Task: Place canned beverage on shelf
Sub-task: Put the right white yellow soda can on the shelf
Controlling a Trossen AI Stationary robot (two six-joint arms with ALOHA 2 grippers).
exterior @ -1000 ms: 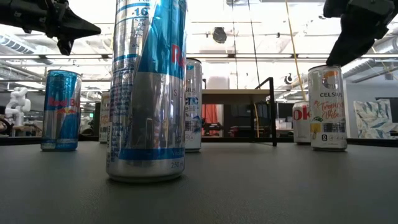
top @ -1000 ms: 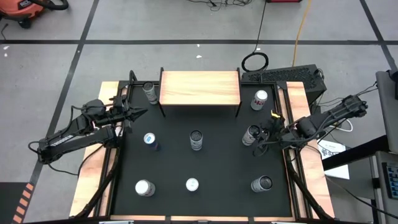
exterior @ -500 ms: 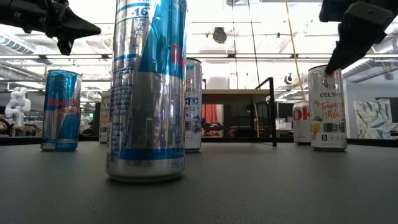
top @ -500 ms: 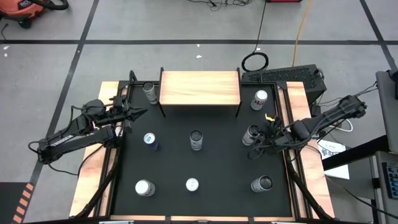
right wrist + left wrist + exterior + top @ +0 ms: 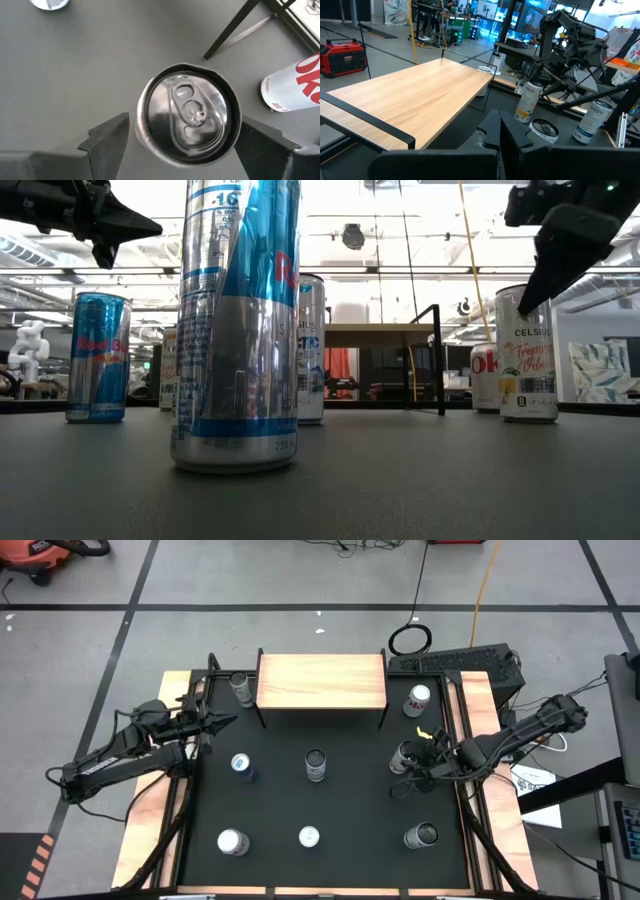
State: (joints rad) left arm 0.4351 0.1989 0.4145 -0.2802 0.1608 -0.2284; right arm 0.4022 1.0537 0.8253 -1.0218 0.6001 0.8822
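Hovering wide open, the right end effector straddles an upright Celsius can directly below, the shelf toward 11 o'clock.

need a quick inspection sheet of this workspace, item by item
surface: black mat on a wood-edged table.
job's things: shelf at the far edge, nothing on its top. Celsius can standing near the right side, under the right gripper.
clutter: seven other cans stand on the mat, among them a Coke can right of the shelf and a blue can on the left.
grippers: right gripper open, a finger on each side of the Celsius can's top, apart from it. Left gripper shut, above the mat's left edge.
cables: yellow cable and a black coil on the floor behind.
surroundings: grey floor; red vacuum at far left.
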